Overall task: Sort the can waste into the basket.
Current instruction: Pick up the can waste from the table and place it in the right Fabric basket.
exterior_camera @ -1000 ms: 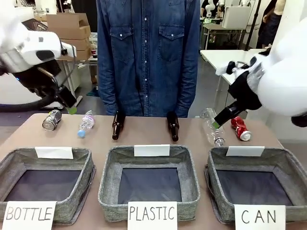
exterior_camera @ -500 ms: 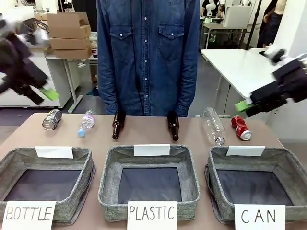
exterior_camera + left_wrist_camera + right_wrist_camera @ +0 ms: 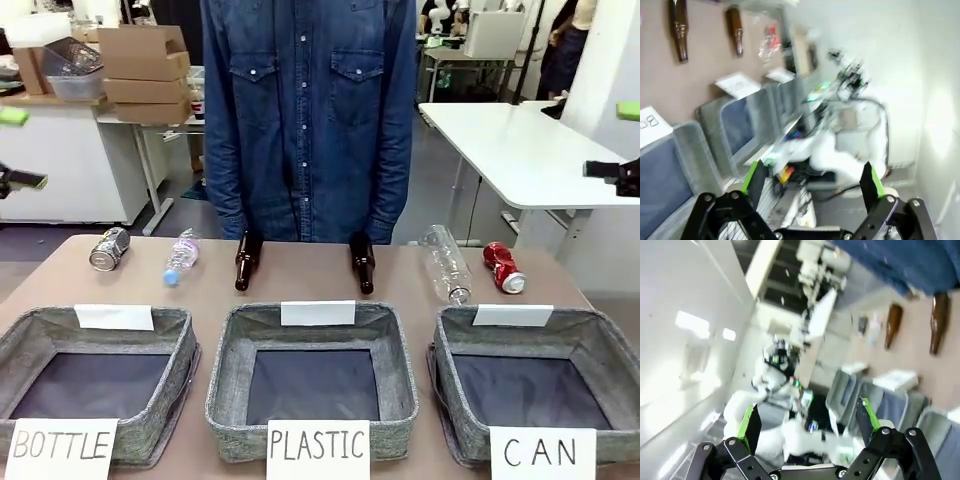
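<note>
The black-and-silver can (image 3: 108, 249) lies on its side at the table's far left. At the far right lies the red can (image 3: 503, 268), a blurred red spot (image 3: 771, 37) in the left wrist view. The grey basket (image 3: 598, 343) signed CAN stands at the front right with nothing in it. My left gripper (image 3: 12, 148) is high at the picture's left edge, well away from the cans. My right gripper (image 3: 625, 140) is high at the right edge. The left wrist view shows the left gripper (image 3: 812, 182) open with nothing between its pads; the right gripper (image 3: 807, 424) looks the same in its own view.
Two brown bottles (image 3: 244, 261) (image 3: 361, 262) and two clear plastic bottles (image 3: 179, 256) (image 3: 445, 262) lie along the far edge. Baskets signed BOTTLE (image 3: 175, 325) and PLASTIC (image 3: 225, 350) stand at the front. A person (image 3: 308, 110) stands behind the table.
Both arms have swung up and outward, from just above the far row of waste to the picture's left and right edges. Nothing on the table has moved.
</note>
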Motion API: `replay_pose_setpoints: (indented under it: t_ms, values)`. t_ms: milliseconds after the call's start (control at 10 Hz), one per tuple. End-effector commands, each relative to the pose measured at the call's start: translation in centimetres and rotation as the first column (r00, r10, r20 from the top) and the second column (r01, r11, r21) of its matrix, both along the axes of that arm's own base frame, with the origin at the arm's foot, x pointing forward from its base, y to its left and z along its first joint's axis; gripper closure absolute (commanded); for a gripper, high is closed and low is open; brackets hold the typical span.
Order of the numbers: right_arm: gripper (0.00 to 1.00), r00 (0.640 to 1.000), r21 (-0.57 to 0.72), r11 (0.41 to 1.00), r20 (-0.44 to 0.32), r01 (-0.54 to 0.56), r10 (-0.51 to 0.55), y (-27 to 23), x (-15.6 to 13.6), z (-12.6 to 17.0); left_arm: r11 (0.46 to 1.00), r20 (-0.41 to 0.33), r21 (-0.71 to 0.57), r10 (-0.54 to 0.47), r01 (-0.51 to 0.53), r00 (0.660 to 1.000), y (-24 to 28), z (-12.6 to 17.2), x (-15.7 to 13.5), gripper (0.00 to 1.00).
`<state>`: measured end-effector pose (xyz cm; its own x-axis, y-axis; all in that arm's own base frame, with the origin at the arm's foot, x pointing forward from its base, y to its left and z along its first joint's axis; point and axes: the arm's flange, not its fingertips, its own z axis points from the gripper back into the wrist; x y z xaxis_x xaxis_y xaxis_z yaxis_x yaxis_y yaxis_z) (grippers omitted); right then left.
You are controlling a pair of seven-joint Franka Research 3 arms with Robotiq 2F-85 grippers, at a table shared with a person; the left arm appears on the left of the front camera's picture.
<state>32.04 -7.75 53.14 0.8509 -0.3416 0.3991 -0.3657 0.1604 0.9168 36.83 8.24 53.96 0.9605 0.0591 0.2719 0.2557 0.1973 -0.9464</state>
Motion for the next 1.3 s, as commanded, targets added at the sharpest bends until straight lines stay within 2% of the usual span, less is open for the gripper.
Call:
replay_pose_setpoints:
  t_ms: [0,100,700,800,1000,1100,1200]
  values:
    - [0.00,0.996,-0.043,0.996,-0.043,-0.077,0.075,-0.6,-1.0,0.1,0.929,-0.028,-0.028,0.369,-0.370,0.929,-0.3,0.6,-0.2,0.00]
    - [0.00,0.996,-0.043,0.996,-0.043,-0.077,0.075,-0.6,-1.0,0.1,1.000,0.000,0.000,0.000,0.000,1.000,0.0,0.0,0.0,0.00]
    - [0.00,0.996,-0.043,0.996,-0.043,-0.077,0.075,-0.6,-1.0,0.1,1.000,0.000,0.000,0.000,0.000,1.000,0.0,0.0,0.0,0.00]
    - [0.00,0.996,-0.043,0.996,-0.043,-0.077,0.075,-0.6,-1.0,0.1,1.000,-0.022,-0.012,0.013,-0.013,1.000,-0.8,0.1,-0.1,0.00]
    - [0.00,0.996,-0.043,0.996,-0.043,-0.077,0.075,-0.6,-1.0,0.1,0.988,-0.052,0.135,0.080,-0.072,0.995,1.4,0.8,0.3,0.00]
    - [0.00,0.996,-0.043,0.996,-0.043,-0.077,0.075,-0.6,-1.0,0.1,0.953,-0.014,0.274,0.136,-0.127,0.991,2.0,0.4,0.8,0.00]
    - [0.00,0.996,-0.043,0.996,-0.043,-0.077,0.075,-0.6,-1.0,0.1,0.820,0.092,0.507,0.256,-0.266,0.962,2.4,-0.2,1.7,0.00]
